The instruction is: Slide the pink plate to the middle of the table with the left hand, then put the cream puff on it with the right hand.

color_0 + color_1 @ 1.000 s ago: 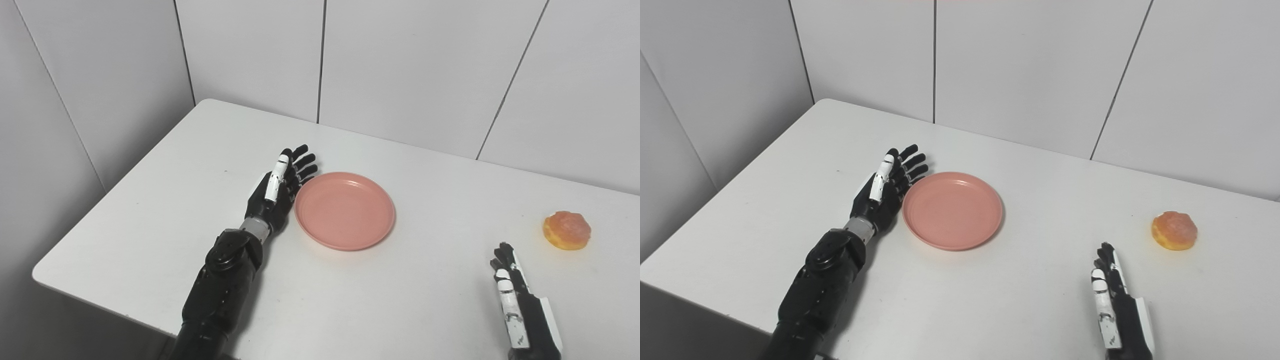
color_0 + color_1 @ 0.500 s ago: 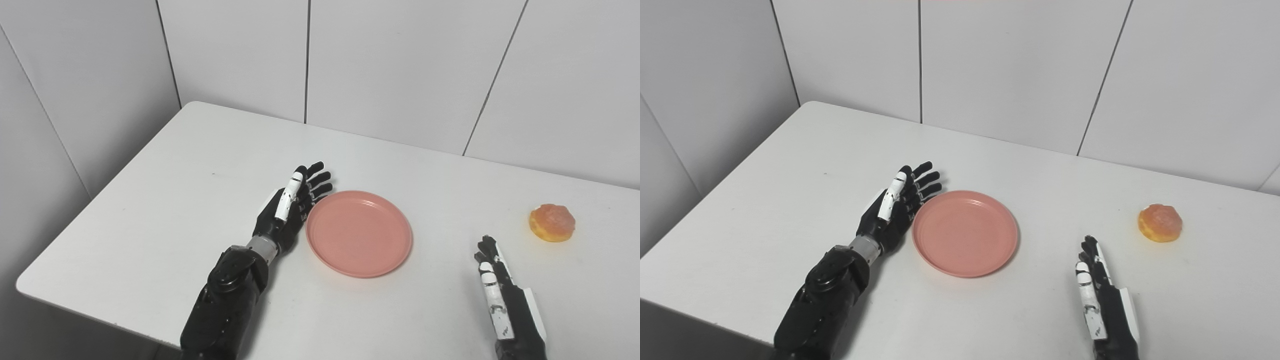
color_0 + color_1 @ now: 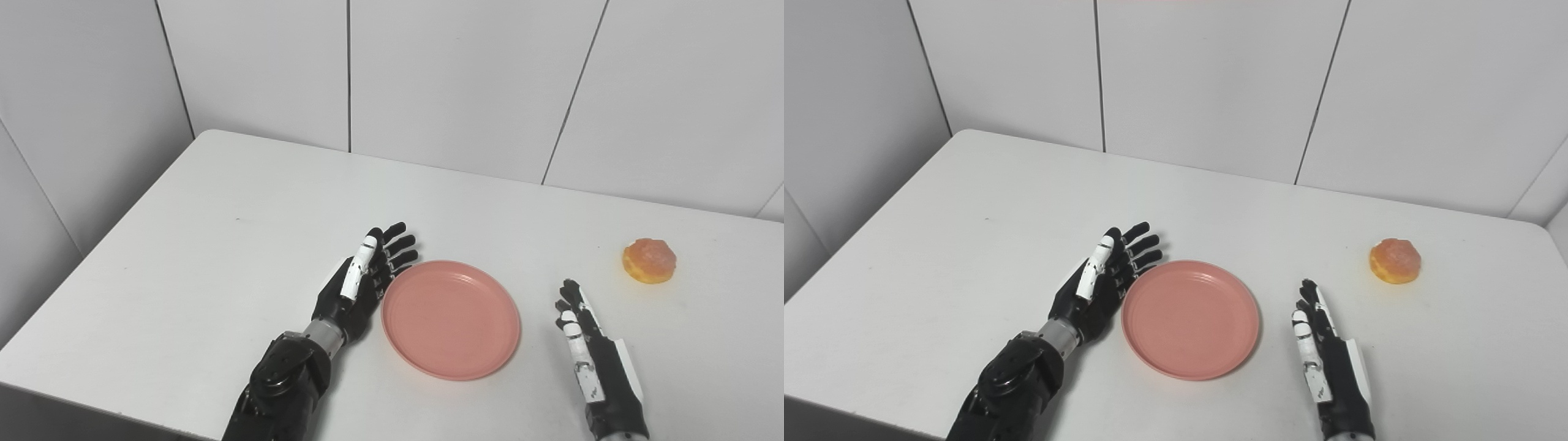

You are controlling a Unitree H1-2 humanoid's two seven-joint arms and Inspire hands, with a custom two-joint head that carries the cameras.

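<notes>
The pink plate (image 3: 450,318) lies empty on the white table (image 3: 214,245), near the front and about mid-width. My left hand (image 3: 361,282) is open, standing on its edge with its fingers stretched along the plate's left rim, touching it or nearly so. My right hand (image 3: 591,361) is open too, resting on its edge just right of the plate with a small gap between them. The cream puff (image 3: 649,260), round and golden orange, sits on the table beyond and to the right of the right hand, well apart from it.
White panelled walls (image 3: 465,79) close in the table at the back and on the left. The table's rounded back-left corner (image 3: 208,131) and its front-left edge (image 3: 92,407) are in view.
The camera has shifted. Over the table, the left hand and the plate have slid together to the right and nearer the front. The right hand and cream puff have kept their places.
</notes>
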